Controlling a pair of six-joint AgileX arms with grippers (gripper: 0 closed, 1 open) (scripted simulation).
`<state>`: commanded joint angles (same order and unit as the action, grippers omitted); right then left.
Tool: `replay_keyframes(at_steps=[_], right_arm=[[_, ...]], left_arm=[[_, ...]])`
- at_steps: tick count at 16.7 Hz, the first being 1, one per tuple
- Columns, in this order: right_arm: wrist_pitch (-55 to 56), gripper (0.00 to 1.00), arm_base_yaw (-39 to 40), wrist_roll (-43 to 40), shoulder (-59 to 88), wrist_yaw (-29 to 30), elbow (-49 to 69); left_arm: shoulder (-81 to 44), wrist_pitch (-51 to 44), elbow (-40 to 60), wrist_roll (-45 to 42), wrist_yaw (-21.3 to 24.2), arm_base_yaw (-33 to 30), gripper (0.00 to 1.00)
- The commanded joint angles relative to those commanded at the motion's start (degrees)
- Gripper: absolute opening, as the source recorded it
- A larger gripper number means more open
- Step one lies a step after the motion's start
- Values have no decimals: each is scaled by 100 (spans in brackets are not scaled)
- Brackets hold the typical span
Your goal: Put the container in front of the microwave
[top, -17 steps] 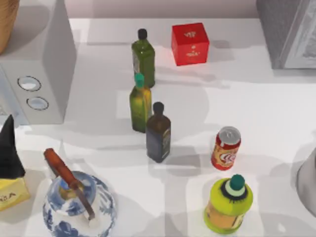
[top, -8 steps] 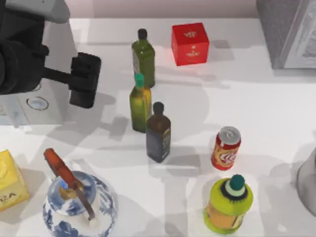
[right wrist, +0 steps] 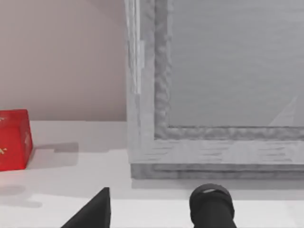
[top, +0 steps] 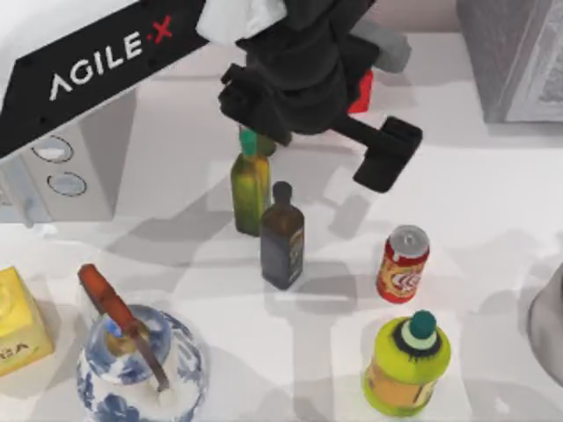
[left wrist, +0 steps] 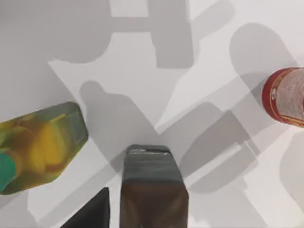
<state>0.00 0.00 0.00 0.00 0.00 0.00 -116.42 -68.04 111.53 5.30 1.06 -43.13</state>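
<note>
The container, a small red soda can (top: 403, 264) with a silver top, stands upright right of centre on the white table; it also shows in the left wrist view (left wrist: 287, 97). The microwave (top: 62, 132), a light grey box with two round dials, sits at the left edge. My left arm reaches across from the upper left. Its gripper (top: 387, 154) hangs above the table behind the can, apart from it and holding nothing. A dark part of my right gripper (right wrist: 92, 211) edges into the right wrist view, which faces a grey appliance.
An olive bottle with a teal cap (top: 251, 180) and a dark bottle (top: 282, 236) stand left of the can. A yellow-green jar (top: 406, 362) stands in front of it. A red cube box (top: 359, 92), a grey appliance (top: 515, 57), a blue-white teapot (top: 141, 360) and a yellow box (top: 18, 321) ring the table.
My left arm has swung in from the left edge, past the microwave, to the back middle of the table. It now covers the green bottle and most of the red cube box.
</note>
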Motion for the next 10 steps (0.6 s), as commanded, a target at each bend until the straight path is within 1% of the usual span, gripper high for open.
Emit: replay_keyframes(at_steps=[2, 5, 8, 10], right_arm=[[0, 100, 0, 0, 0, 0, 0], [0, 100, 0, 0, 0, 0, 0], [0, 100, 0, 0, 0, 0, 0], [0, 100, 0, 0, 0, 0, 0]], left_arm=[[-896, -481, 931, 28, -25, -345, 100], [-1853, -1015, 1947, 59, -82, -743, 100], [-2312, -1293, 2489, 76, -134, -963, 100], [-2360, -1325, 2555, 78, -143, -990, 100]])
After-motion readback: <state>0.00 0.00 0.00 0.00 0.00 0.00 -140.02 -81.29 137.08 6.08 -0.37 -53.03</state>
